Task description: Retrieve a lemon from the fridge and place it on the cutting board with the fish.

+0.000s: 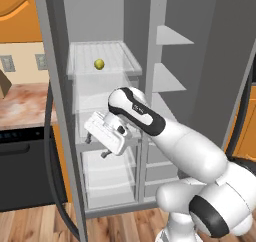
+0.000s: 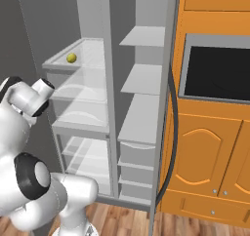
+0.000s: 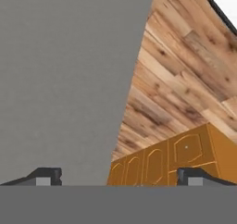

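Note:
The fridge (image 1: 61,86) stands open, with white shelves and clear drawers inside (image 2: 141,79). The lemon (image 1: 99,64), small and yellow-green, lies on the upper left shelf, and it shows again in the right base view as the lemon (image 2: 72,58). My gripper (image 1: 96,147) hangs in front of the left drawers, well below the lemon, pointing down and left. In the hand view the gripper (image 3: 118,179) is open, with nothing between its fingertips (image 3: 44,177). The cutting board and the fish are out of view.
A black dishwasher (image 1: 20,166) sits under a marbled counter (image 1: 25,103) left of the fridge. Orange cabinets (image 2: 205,152) and a dark built-in oven (image 2: 219,69) stand to its right. The grey fridge door (image 3: 60,79) is close to the hand, above a wooden floor (image 3: 176,79).

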You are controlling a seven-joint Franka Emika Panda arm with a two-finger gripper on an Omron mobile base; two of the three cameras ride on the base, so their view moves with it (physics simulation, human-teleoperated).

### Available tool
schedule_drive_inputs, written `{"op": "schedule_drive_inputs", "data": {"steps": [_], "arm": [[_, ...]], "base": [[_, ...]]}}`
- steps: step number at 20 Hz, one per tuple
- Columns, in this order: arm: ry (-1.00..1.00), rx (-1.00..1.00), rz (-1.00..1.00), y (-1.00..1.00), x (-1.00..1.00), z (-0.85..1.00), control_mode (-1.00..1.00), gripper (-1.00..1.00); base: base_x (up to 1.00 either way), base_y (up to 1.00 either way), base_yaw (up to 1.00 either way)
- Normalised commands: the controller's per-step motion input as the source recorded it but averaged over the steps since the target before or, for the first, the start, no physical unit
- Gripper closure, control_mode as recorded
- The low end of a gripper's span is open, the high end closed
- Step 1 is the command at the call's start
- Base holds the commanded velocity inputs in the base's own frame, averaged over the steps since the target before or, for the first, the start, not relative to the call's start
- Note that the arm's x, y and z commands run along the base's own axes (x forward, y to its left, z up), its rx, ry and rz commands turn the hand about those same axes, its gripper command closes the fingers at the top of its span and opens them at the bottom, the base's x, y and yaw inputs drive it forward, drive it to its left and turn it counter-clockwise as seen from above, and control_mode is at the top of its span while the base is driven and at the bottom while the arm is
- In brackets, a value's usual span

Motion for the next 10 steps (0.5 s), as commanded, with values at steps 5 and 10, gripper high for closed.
{"op": "schedule_drive_inputs", "data": {"steps": [5, 10], "arm": [[-0.15, -0.13, 0.11, -0.95, 0.00, 0.00, -1.00, -1.00], [-0.33, -0.24, 0.40, -0.85, -0.06, 0.00, -1.00, -1.00]], "base": [[0.00, 0.00, 0.00], [0.00, 0.00, 0.00]]}}
